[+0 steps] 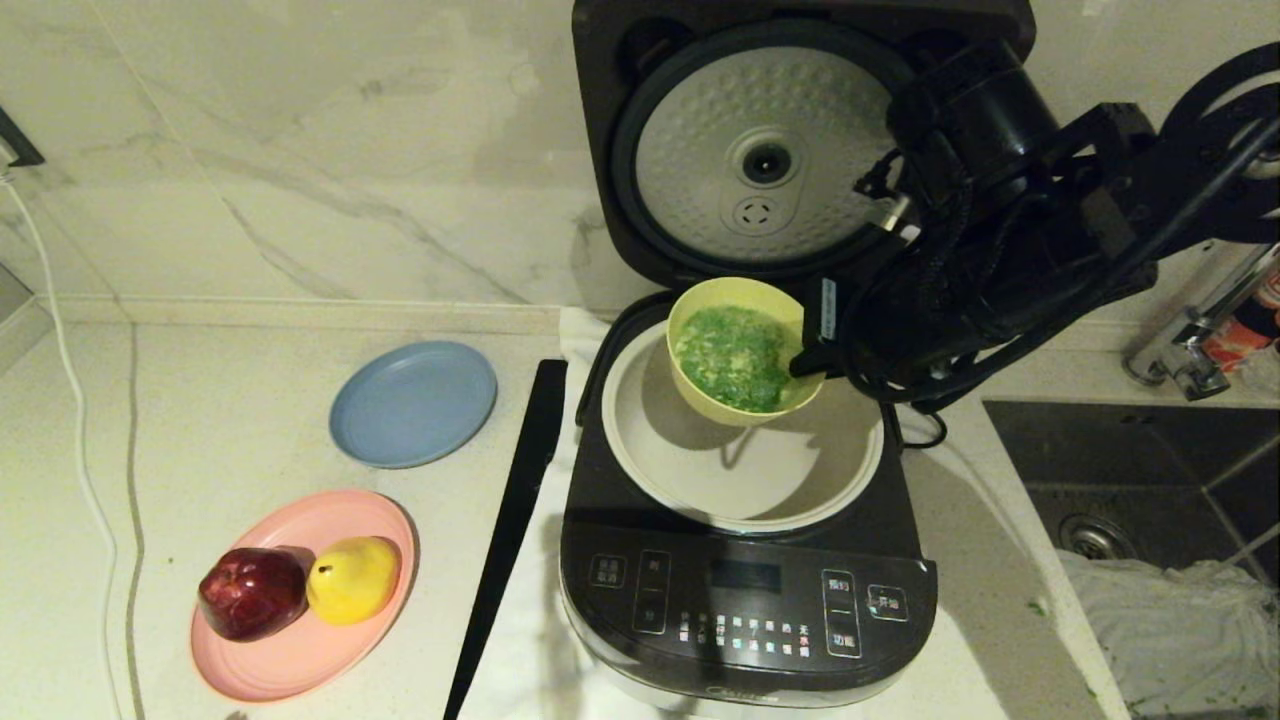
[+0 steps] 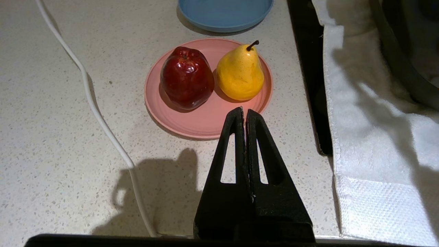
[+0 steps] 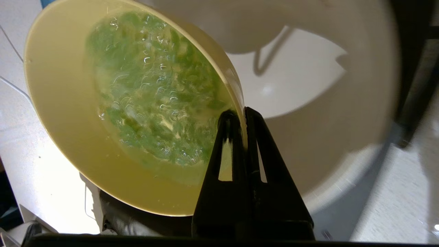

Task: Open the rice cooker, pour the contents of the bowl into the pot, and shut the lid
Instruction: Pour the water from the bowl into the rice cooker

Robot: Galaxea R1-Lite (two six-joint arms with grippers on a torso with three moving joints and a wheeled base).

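The dark grey rice cooker [image 1: 745, 600] stands open, its lid [image 1: 760, 150] upright at the back with the dimpled silver plate facing me. Inside sits the cream-white pot [image 1: 740, 470], which looks bare. My right gripper [image 1: 805, 350] [image 3: 242, 115] is shut on the rim of the yellow bowl [image 1: 740, 345] [image 3: 65, 113], holding it tilted above the pot's back half. The green contents [image 1: 733, 360] [image 3: 154, 92] still lie in the bowl. My left gripper [image 2: 244, 111] is shut and holds nothing, hanging low over the counter near the pink plate.
A blue plate [image 1: 413, 402] and a pink plate [image 1: 300, 600] with a red apple [image 1: 252, 592] and a yellow pear [image 1: 352, 577] lie left of the cooker. A long black bar [image 1: 510, 530] runs beside it along the edge of a white towel [image 2: 377, 137]. Sink [image 1: 1150, 480] and tap on the right.
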